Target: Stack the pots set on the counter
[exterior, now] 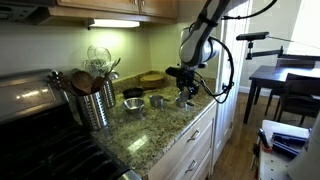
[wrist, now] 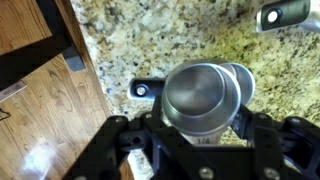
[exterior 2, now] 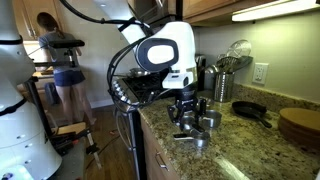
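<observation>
In the wrist view a small shiny silver pot (wrist: pixel 200 92) sits between my gripper's (wrist: pixel 200 128) fingers, its short handle pointing to the left. The fingers press on both of its sides. It is over a second silver pot (wrist: pixel 243 84) that peeks out on the right, close to the rounded edge of the speckled granite counter (wrist: pixel 150 35). Another pot (wrist: pixel 285 13) lies at the top right. In both exterior views the gripper (exterior: pixel 186 96) (exterior 2: pixel 190 108) is low over the counter. More pots (exterior: pixel 157 100) (exterior 2: pixel 192 141) and a silver bowl (exterior: pixel 133 104) stand nearby.
A tall ribbed steel canister (exterior: pixel 95 105) with utensils stands near the stove. A flat round wooden piece (exterior: pixel 152 77) (exterior 2: pixel 300 125) and a dark pan (exterior 2: pixel 250 110) lie further back. The wood floor (wrist: pixel 50 120) drops off beyond the counter edge. A dark table (exterior: pixel 285 80) stands across the room.
</observation>
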